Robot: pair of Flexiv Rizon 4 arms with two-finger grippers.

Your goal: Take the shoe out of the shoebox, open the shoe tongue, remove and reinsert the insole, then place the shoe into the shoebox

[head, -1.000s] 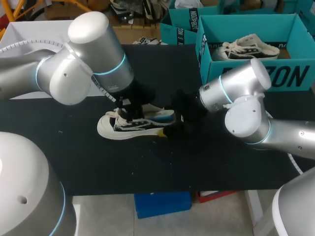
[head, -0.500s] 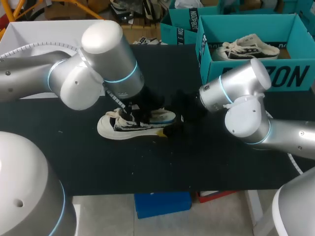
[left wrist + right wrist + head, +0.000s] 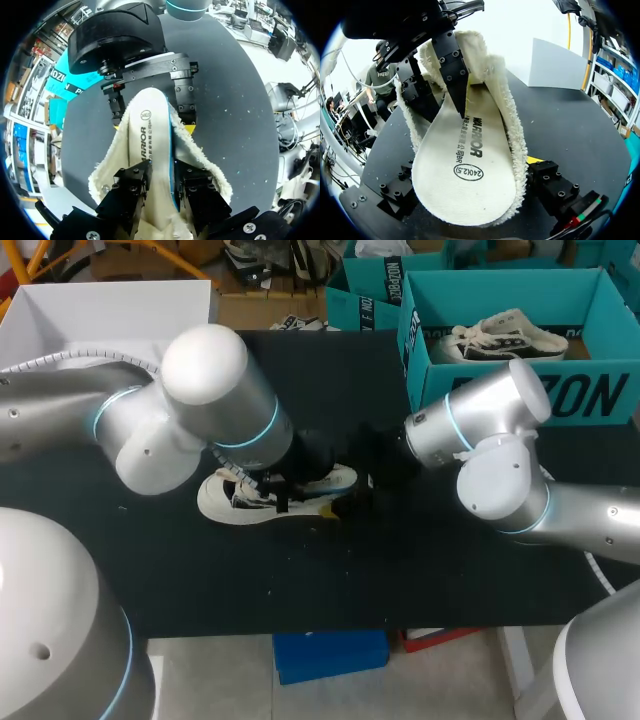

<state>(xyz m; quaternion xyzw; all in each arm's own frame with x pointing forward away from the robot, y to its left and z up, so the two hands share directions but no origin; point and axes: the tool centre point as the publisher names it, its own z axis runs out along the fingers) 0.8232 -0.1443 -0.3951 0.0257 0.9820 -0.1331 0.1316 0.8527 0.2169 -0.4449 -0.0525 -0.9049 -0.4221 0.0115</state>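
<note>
Cream frayed-canvas shoe [image 3: 222, 504] mid-frame on black table [image 3: 400, 560]: heel between right gripper's open fingers, white printed insole [image 3: 150, 135] pinched in left gripper [image 3: 162, 180].

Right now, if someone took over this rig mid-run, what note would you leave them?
Left gripper: shut on the insole, inside the shoe.
Right gripper: open around the shoe's heel, shoe resting on the table.
Shoebox: open, at the table's far right, with a second shoe in it.
Done: shoe out of the shoebox; the insole's heel end lies in the shoe.
Left: seat the insole's front, let go, put the shoe into the shoebox.
</note>
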